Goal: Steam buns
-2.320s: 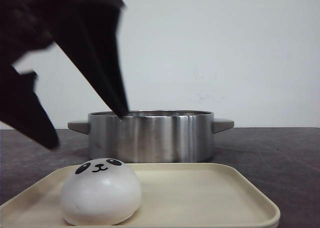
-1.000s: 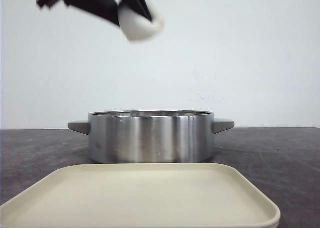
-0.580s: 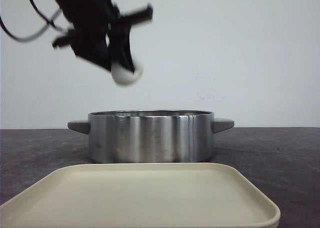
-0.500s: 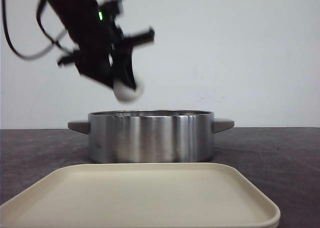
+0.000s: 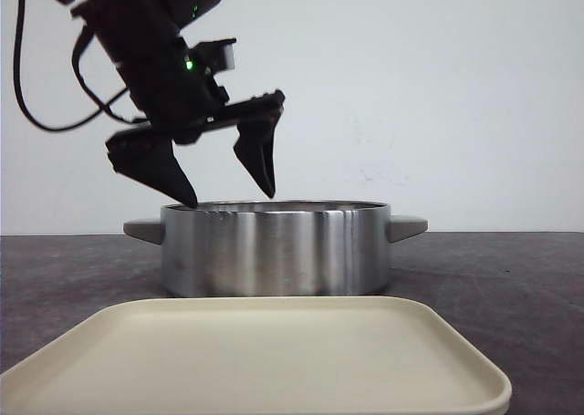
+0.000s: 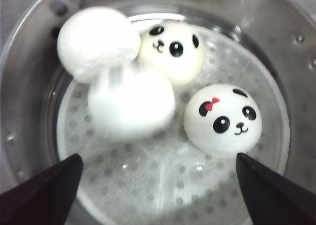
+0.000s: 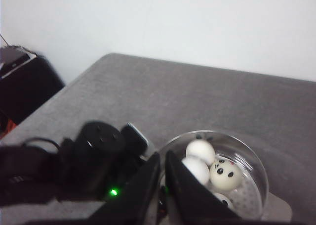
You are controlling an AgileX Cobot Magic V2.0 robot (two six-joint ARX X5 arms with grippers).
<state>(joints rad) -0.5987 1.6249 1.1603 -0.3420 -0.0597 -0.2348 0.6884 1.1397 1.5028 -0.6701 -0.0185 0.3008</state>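
Four white buns lie inside the steel pot point(image 5: 274, 246) on its perforated steamer plate point(image 6: 197, 185). In the left wrist view one shows a panda face point(image 6: 173, 49), one a face with a red bow point(image 6: 222, 117), one is plain white point(image 6: 96, 39), and one is blurred point(image 6: 131, 101). My left gripper point(image 5: 226, 189) is open and empty just above the pot's left half; its fingertips point(image 6: 49, 195) frame the plate. My right gripper point(image 7: 163, 158) is shut and empty, high above the pot point(image 7: 256, 175), and is out of the front view.
A cream tray point(image 5: 274, 360) lies at the table's front edge with nothing on it. The pot has a handle point(image 5: 406, 225) on each side. The left arm's black body point(image 7: 94, 160) with a green light sits beside the pot. A dark box point(image 7: 19, 81) stands off the table's edge.
My left gripper lifted the last bun off the tray, carried it over the pot, came down and opened. The bun is now in the pot and the tray is bare.
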